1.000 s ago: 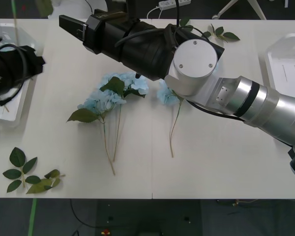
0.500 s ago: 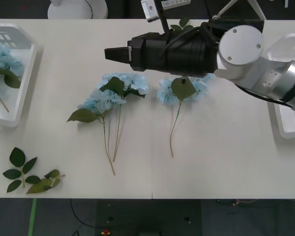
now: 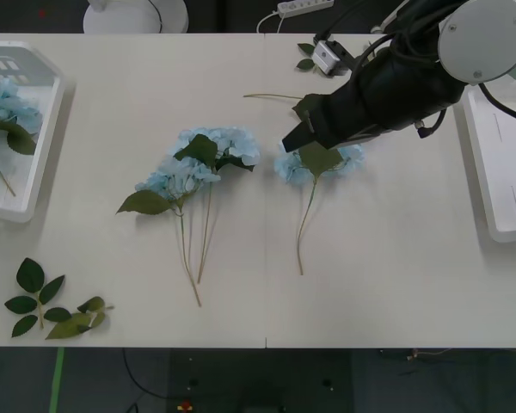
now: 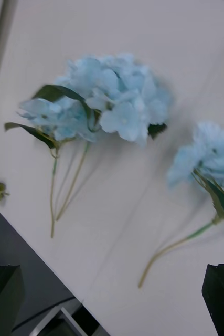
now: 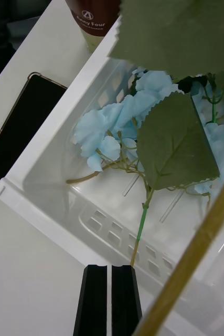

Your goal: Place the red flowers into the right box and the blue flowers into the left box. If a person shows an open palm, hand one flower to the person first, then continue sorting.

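A pair of blue flowers [image 3: 202,159] lies mid-table, stalks toward me, and a single blue flower [image 3: 320,162] lies to its right. My right gripper [image 3: 292,140] hangs just above that single blossom's far edge. It is open in the right wrist view [image 4: 112,269], with both flowers [image 4: 109,102] on the table below. The left box [image 3: 45,146] holds blue flowers [image 5: 117,126]. My left gripper [image 5: 110,296] is shut above that box's rim [image 5: 49,220]. A blurred tan stalk [image 5: 195,262] passes beside its fingers. The right box [image 3: 499,163] stands at the right edge.
A green leaf sprig [image 3: 52,310] lies near the front left corner, and another sprig [image 3: 310,53] lies by the far edge. A stalk with a green leaf rests behind the flowers. A black phone [image 5: 22,126] and a dark cup [image 5: 96,16] sit beside the left box.
My right arm swung from across the table's middle back to the right, ending over the single flower. My left arm left the front view, uncovering the left box.
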Available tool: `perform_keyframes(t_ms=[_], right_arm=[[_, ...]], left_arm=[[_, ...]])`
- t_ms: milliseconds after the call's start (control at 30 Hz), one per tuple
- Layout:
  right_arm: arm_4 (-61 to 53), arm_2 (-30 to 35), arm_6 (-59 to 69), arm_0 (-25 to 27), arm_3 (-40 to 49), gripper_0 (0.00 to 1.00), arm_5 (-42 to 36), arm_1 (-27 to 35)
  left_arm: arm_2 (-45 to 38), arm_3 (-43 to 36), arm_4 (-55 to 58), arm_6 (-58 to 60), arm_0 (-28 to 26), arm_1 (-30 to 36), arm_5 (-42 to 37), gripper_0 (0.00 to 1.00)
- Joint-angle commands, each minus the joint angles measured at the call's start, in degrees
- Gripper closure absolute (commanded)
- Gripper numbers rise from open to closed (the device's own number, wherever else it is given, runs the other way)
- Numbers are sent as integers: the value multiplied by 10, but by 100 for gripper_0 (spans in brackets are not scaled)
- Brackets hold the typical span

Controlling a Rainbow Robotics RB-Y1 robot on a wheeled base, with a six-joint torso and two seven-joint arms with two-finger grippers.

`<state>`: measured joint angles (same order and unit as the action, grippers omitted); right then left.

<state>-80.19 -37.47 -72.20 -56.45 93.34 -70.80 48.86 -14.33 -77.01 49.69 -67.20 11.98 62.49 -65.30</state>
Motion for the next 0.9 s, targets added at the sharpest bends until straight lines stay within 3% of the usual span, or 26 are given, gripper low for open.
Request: perform_keyframes(t_ms=[33, 133, 400, 700, 900], right_arm=[[86, 10, 51, -21, 26, 0, -95, -18], [139, 11, 89, -12, 20, 0, -139, -45], [309, 10, 173, 49, -3, 0, -136, -135], [407, 10, 203, 100, -14, 0, -126, -179], [446, 10, 204, 114, -60, 0, -79, -208]], left_arm=[[-2, -5, 8, -36, 18, 30, 31, 66], [12, -5, 8, -41, 17, 30, 56, 39], [15, -33, 34, -50, 1, 30, 95, 0], [-16, -132, 161, -34, -70, 8, 100, 0], [-16, -204, 199, -14, -76, -28, 25, 0]])
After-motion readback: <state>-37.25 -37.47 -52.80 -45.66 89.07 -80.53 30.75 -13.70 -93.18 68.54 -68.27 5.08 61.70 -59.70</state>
